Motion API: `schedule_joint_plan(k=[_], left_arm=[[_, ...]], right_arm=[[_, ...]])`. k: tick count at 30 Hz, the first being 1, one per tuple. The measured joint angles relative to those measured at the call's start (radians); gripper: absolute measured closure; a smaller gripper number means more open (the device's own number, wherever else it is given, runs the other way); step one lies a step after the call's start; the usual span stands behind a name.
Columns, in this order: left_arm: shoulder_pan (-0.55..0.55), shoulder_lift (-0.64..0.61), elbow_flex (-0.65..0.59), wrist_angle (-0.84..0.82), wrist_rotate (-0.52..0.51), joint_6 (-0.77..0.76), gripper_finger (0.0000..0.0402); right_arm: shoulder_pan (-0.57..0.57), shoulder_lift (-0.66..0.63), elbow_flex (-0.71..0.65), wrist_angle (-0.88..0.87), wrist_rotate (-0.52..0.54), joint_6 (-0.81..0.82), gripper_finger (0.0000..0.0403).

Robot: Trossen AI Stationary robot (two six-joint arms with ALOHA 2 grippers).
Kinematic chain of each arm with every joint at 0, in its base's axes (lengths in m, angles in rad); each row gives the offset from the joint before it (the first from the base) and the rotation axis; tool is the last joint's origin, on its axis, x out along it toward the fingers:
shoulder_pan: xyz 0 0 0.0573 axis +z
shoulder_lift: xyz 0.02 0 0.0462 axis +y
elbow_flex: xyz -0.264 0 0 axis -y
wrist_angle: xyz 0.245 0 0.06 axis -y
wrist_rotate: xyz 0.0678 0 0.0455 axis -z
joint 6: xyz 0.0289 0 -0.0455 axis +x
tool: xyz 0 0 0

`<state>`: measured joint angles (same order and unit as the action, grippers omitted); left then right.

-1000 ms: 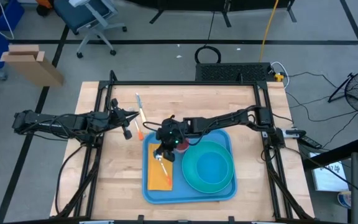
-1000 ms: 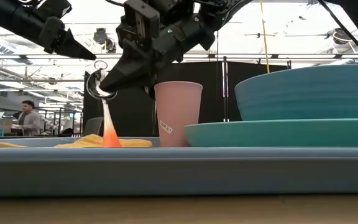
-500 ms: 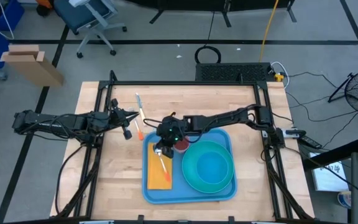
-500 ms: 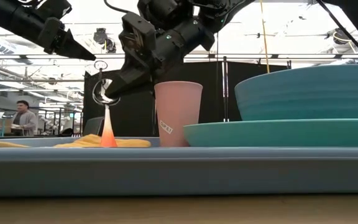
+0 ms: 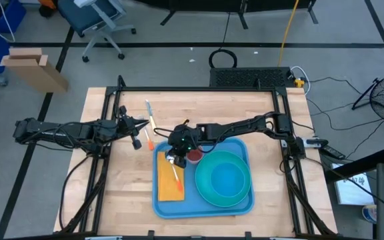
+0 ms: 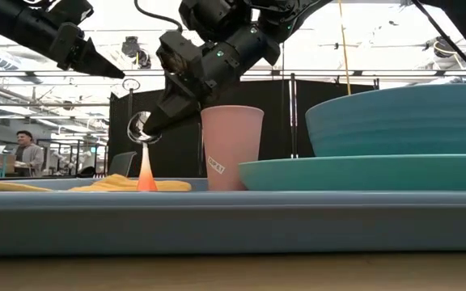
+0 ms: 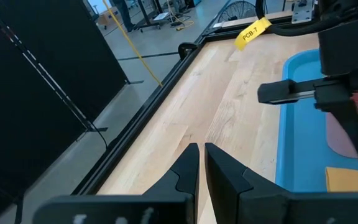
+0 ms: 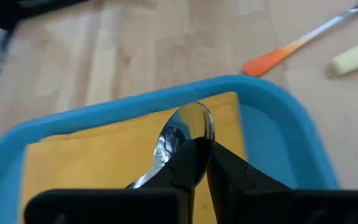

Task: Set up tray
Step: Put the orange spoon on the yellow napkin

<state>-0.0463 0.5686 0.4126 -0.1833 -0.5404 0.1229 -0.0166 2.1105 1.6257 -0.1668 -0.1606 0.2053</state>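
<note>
Gripping a spoon (image 6: pixel 141 129) by its bowl, right hand (image 5: pixel 173 159) hovers over the yellow napkin (image 5: pixel 171 185) at the left end of the blue tray (image 5: pixel 161 203), mid tabletop (image 5: pixel 123 193). Beside: pink cup (image 6: pixel 231 148), teal bowl (image 5: pixel 224 178). Left hand (image 5: pixel 141 125) clenched empty, beyond tray.

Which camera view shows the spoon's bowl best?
The right wrist view: the spoon fills mid-frame, its shiny bowl held in the right pincer above the yellow napkin in the tray. The low view shows the bowl side-on. The high view shows it tiny; the left wrist view hides it.
</note>
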Motion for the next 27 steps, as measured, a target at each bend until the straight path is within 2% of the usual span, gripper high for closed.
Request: schedule_joint_plan(k=[5,12,23,27], left_arm=[[0.0,0.0,0.0,0.0,0.0,0.003,0.0371],[0.0,0.0,0.0,0.0,0.002,0.004,0.0371],[0.0,0.0,0.0,0.002,0.024,0.013,0.0371],[0.0,0.0,0.0,0.002,0.025,0.016,0.0371]], right_arm=[[-0.002,0.009,0.0,-0.016,0.033,-0.02,0.0364],[-0.005,0.027,0.001,-0.034,0.023,-0.06,0.0394],[-0.006,0.027,0.001,-0.07,0.028,-0.057,0.0397],[-0.001,0.029,0.059,-0.183,0.08,-0.105,0.0397]])
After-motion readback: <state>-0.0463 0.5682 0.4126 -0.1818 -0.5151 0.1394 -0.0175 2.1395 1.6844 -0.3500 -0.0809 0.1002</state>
